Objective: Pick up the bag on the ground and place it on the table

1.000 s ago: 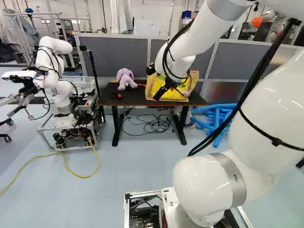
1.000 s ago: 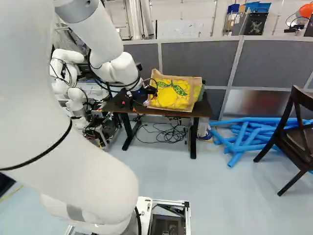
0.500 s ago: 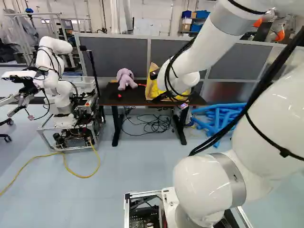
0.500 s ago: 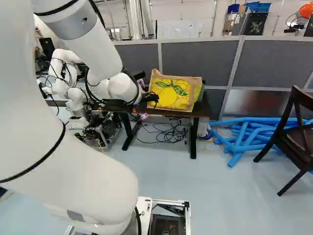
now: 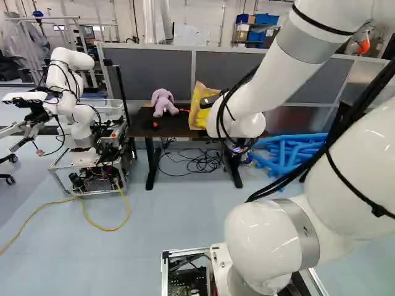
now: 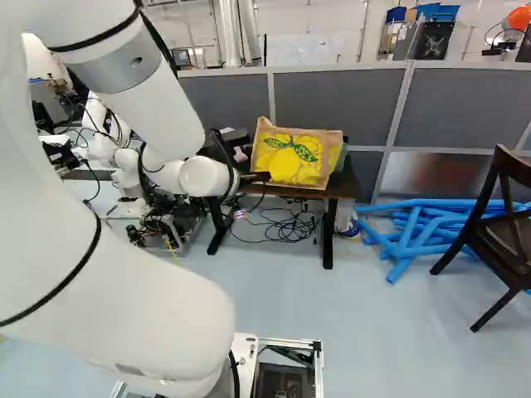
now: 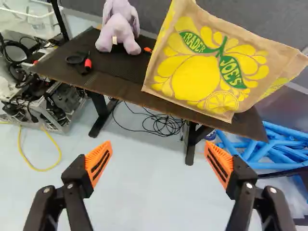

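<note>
The gripper (image 6: 259, 177), partly hidden by its own wrist, shows in the right base view in front of the table's edge. In the wrist view the gripper (image 7: 158, 163) is open with nothing between its fingers, orange pads wide apart. Ahead of it the yellow and tan paper bag (image 7: 192, 72) stands upright on the dark table (image 7: 115, 89), apart from the fingers. The bag (image 6: 296, 157) is on the table's right part in the right base view; the arm covers much of it in the left base view.
A purple plush toy (image 5: 163, 102) and a black tool with a red part (image 7: 82, 61) lie on the table. Cables (image 6: 286, 225) lie beneath it. Blue tubes (image 6: 415, 232) and a dark chair (image 6: 498, 224) stand right of it. Another robot (image 5: 77, 105) is at the left.
My arm has drawn back from the bag and lowered, its wrist shifting right in the left base view. The bag stays where it was on the table. The base has not moved.
</note>
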You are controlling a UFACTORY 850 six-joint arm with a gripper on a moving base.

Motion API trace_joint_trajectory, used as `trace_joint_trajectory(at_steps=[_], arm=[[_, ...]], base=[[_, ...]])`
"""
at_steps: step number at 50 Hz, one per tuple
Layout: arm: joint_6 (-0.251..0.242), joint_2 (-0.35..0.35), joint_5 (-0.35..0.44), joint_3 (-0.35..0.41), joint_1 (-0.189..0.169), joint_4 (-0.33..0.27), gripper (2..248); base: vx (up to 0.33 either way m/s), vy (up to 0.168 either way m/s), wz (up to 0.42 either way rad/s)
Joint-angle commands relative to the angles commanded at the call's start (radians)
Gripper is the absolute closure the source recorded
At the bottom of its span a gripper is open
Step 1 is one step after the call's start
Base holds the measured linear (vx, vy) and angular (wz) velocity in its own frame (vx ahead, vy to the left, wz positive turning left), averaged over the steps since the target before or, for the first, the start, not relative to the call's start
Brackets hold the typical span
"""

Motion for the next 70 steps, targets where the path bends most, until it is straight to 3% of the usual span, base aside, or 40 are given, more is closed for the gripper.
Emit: trace_joint_trajectory(at_steps=[35, 70], arm=[[0.135, 0.046, 0.251, 0.147, -0.004, 0.002, 3], [0.197, 0.067, 0.366, 0.214, -0.006, 0.003, 3]], base=[[0.0, 0.0, 0.0], [0.0, 0.0, 0.0]])
